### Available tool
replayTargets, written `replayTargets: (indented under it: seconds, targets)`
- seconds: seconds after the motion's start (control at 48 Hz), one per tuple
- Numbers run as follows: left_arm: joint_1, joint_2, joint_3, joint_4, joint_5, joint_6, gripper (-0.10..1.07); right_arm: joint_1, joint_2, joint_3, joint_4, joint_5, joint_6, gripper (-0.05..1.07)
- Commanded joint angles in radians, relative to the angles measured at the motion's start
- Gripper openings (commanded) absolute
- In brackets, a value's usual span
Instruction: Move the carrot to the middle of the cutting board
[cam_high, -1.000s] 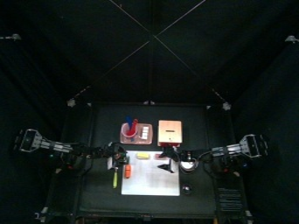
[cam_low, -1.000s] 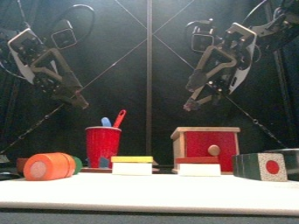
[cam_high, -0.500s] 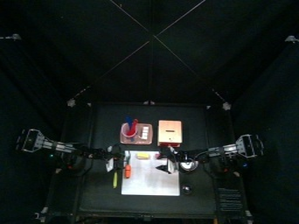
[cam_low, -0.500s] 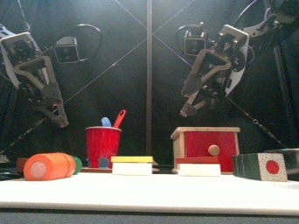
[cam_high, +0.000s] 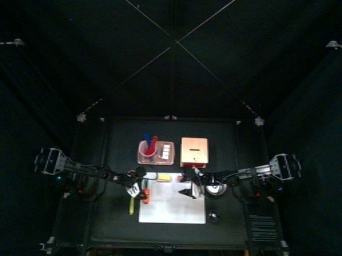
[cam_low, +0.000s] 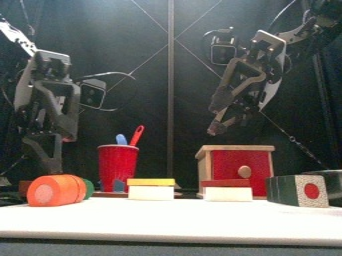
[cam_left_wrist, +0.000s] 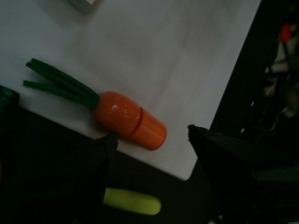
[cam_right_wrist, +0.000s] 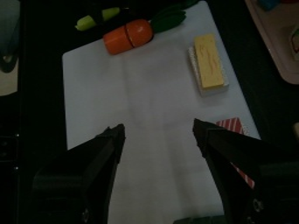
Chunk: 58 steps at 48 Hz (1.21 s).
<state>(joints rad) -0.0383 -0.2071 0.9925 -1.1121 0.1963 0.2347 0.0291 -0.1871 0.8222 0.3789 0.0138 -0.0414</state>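
We see the carrot (cam_left_wrist: 129, 120) lying flat at the cutting board (cam_left_wrist: 163, 52)'s edge, near the corner closest to the left arm, at about ten o'clock of the board in the top view, its orange body just inside the white rim. Its long axis runs along that rim, green top (cam_left_wrist: 59, 80) pointing toward the far side of the board and blunt end toward the dark tabletop (cam_left_wrist: 233, 96). A yellow-green stick (cam_left_wrist: 129, 202) lies off the board, just beside that end. Most of the board's middle is bare white; a yellow block (cam_right_wrist: 209, 61) sits along its far side. Our left gripper (cam_left_wrist: 149, 153) hangs above the carrot with jaws spread wide; the right gripper (cam_right_wrist: 158, 144) hovers over the board, jaws also apart.
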Motion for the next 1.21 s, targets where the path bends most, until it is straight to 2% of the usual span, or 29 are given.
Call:
replayTargets:
  seconds: [0.0,0.354,0.792,0.938,1.042,1.188]
  targets:
    - [0.0,0.018,-0.034,-0.038,-0.026,-0.021,0.98,0.0,-0.015,-0.005,-0.003,-0.002,-0.002,0.95]
    - [-0.003,0.152,-0.075,-0.032,0.002,-0.127,0.98,0.002,-0.015,0.026,-0.038,0.006,-0.003,0.94]
    - [0.0,0.16,-0.091,0.0,0.011,-0.207,0.97,0.009,-0.014,0.032,-0.107,0.026,-0.002,0.95]
    - [0.005,0.126,-0.094,0.014,0.011,-0.206,0.93,0.011,-0.014,0.034,-0.106,0.026,-0.002,0.94]
    - [0.014,0.066,-0.098,0.052,0.021,-0.206,0.89,0.014,-0.014,0.034,-0.103,0.026,-0.002,0.94]
    - [0.066,-0.017,-0.115,0.138,0.11,-0.206,0.88,0.02,-0.014,0.035,-0.101,0.026,-0.002,0.95]
